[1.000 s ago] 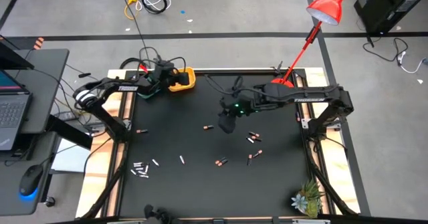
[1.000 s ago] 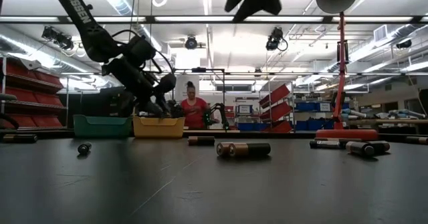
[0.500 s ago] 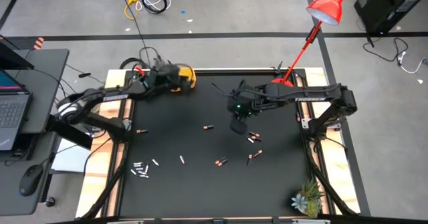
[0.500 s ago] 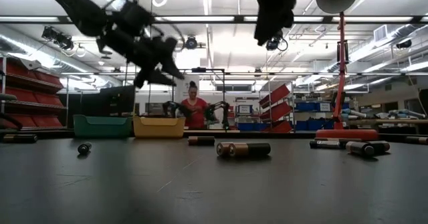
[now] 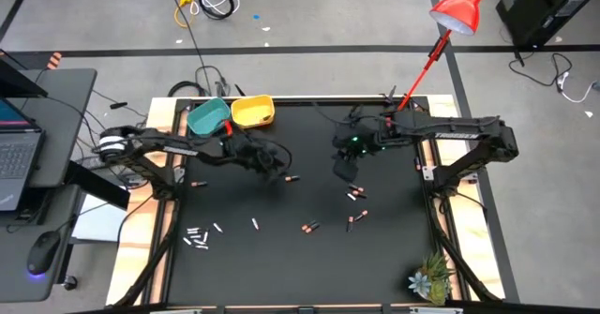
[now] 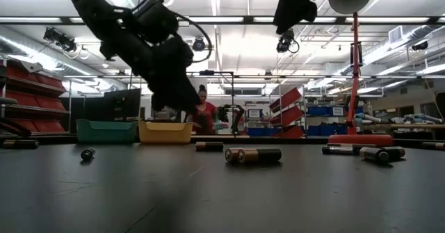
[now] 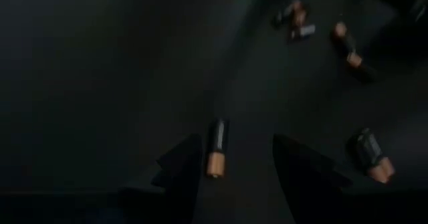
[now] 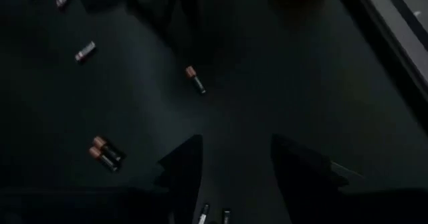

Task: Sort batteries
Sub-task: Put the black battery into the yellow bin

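Fingers of our left gripper (image 7: 232, 158) are standing apart with nothing between them, and we are hovering it over the black table (image 5: 244, 258), right above 1 dark battery with a copper end (image 7: 215, 146). In the high view that battery (image 5: 292, 178) is lying toward the right arm's side of the yellow bowl (image 5: 252, 112) and nearer the table's middle, well apart from the bowl. Our left gripper (image 5: 274, 170) is sitting just beside it.

Our right gripper (image 8: 231, 158) is also holding its fingers apart and empty; in the high view it (image 5: 343, 169) is hanging farther from the yellow bowl, above a small group of three batteries (image 5: 354, 194).

More batteries are lying scattered: a dark pair (image 5: 310, 227) and another dark one (image 5: 356, 219) farther from the yellow bowl, a whitish cluster (image 5: 196, 237) far from it near the table's left edge, and 1 whitish one (image 5: 254, 223) between them. The teal bowl (image 5: 207, 119) is touching the yellow bowl.
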You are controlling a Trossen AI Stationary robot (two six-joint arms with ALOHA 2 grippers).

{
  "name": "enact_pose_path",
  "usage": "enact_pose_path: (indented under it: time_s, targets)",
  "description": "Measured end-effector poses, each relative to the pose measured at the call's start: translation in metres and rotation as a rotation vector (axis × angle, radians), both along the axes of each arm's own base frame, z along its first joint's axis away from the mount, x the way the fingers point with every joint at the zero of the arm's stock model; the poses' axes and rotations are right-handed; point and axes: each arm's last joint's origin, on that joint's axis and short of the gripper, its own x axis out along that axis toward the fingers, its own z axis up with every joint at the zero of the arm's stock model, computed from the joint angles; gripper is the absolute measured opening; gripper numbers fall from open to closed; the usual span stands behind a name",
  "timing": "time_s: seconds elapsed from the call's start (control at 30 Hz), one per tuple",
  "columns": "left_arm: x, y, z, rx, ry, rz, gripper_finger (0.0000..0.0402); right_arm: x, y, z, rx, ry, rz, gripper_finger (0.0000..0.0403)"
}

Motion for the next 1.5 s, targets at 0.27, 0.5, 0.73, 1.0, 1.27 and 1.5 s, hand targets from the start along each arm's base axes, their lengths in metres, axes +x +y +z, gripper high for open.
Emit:
enact_pose_path:
  time_s: [0.27,0.5,0.73,1.0,1.27,1.5]
  targets:
    - [0.02,-0.013,-0.019,0.113,0.043,-0.052,0.0186,-0.018,-0.001,0.016,0.0,-0.053,-0.092,0.0187]
    - [0.049,-0.025,-0.024,0.285,0.143,-0.108,0.0186,-0.024,-0.001,0.016,0.006,-0.032,-0.111,0.0187]
    - [0.06,-0.023,-0.047,0.209,0.218,-0.084,0.0184,-0.024,0.003,0.016,0.009,-0.023,-0.101,0.0187]
    - [0.058,-0.027,-0.054,0.247,0.282,-0.118,0.0041,-0.024,0.006,0.015,0.009,-0.017,-0.086,0.0187]
    - [0.058,-0.026,-0.043,0.237,0.274,-0.108,0.0039,-0.024,0.006,0.015,-0.007,-0.015,-0.08,0.0187]
    - [0.052,-0.016,0.013,0.158,0.071,-0.1,0.0039,-0.024,0.002,0.016,-0.043,-0.027,-0.123,0.0187]
